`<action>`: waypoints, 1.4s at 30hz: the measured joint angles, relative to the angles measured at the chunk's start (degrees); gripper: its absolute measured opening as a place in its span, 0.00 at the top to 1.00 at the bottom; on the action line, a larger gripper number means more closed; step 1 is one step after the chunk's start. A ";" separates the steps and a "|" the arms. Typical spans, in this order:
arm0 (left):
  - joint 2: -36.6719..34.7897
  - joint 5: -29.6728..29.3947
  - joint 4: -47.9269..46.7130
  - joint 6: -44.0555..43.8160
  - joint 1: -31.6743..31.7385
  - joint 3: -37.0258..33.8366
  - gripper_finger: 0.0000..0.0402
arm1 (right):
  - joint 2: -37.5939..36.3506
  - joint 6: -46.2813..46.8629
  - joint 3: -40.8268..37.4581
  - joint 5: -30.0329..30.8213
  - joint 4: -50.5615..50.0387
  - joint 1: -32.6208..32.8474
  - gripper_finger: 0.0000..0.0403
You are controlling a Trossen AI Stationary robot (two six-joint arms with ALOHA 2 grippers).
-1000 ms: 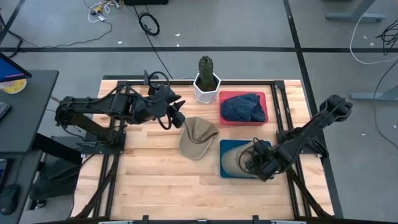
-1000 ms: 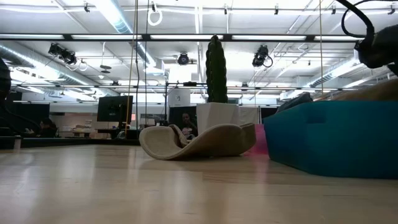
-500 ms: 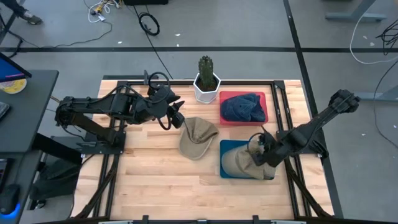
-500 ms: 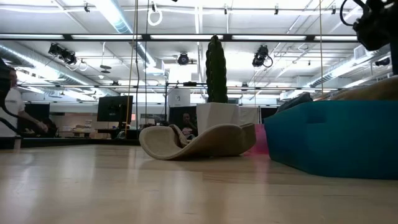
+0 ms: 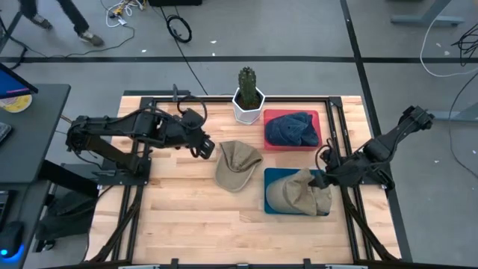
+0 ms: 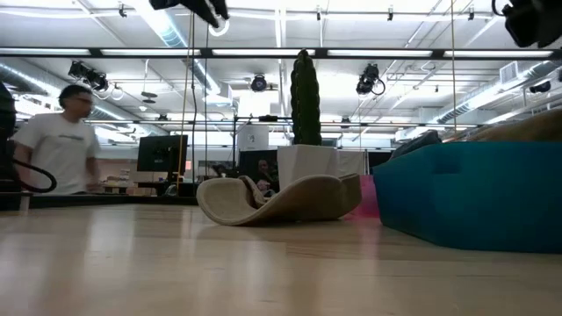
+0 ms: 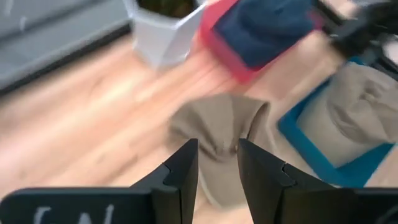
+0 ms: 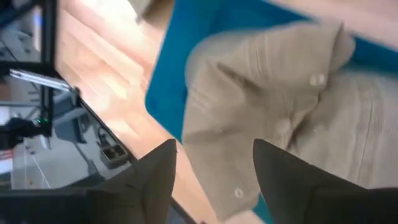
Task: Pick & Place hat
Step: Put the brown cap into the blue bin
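Observation:
A tan hat (image 5: 237, 164) lies crown-down on the wooden table, near its middle; it also shows in the low view (image 6: 281, 200) and the left wrist view (image 7: 217, 130). A second tan hat (image 5: 299, 192) lies in a blue tray (image 5: 270, 175), seen close in the right wrist view (image 8: 267, 106). My left gripper (image 5: 207, 149) hovers just left of the loose hat, open by a narrow gap (image 7: 217, 149). My right gripper (image 5: 326, 166) is open (image 8: 214, 152), raised above the blue tray's right far corner, touching nothing.
A red tray (image 5: 317, 116) with a navy hat (image 5: 291, 128) sits at the far side, beside a potted cactus (image 5: 248, 97). Black frame rails (image 5: 336, 127) border the table. Bare wood lies along the near edge. A person (image 6: 61, 149) walks in the room behind.
My right gripper has risen off the tan hat in the blue tray; that hat now lies spread in the tray. My left gripper has pulled back a little toward the left, away from the loose hat.

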 joint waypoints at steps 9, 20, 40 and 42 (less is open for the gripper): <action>-0.02 7.28 -5.05 -10.51 1.67 -1.56 0.65 | -0.33 -4.76 0.00 9.80 4.10 0.00 0.49; 0.09 15.91 10.96 -25.71 1.62 -24.22 0.36 | -0.33 -17.40 0.00 18.16 9.18 0.00 0.49; 0.09 16.05 53.82 -24.29 3.61 -50.02 0.26 | -0.28 -24.33 0.00 20.27 9.66 -0.01 0.49; 0.09 16.14 54.50 -22.74 3.61 -50.55 0.26 | -0.28 -24.73 0.00 20.44 9.66 -0.02 0.49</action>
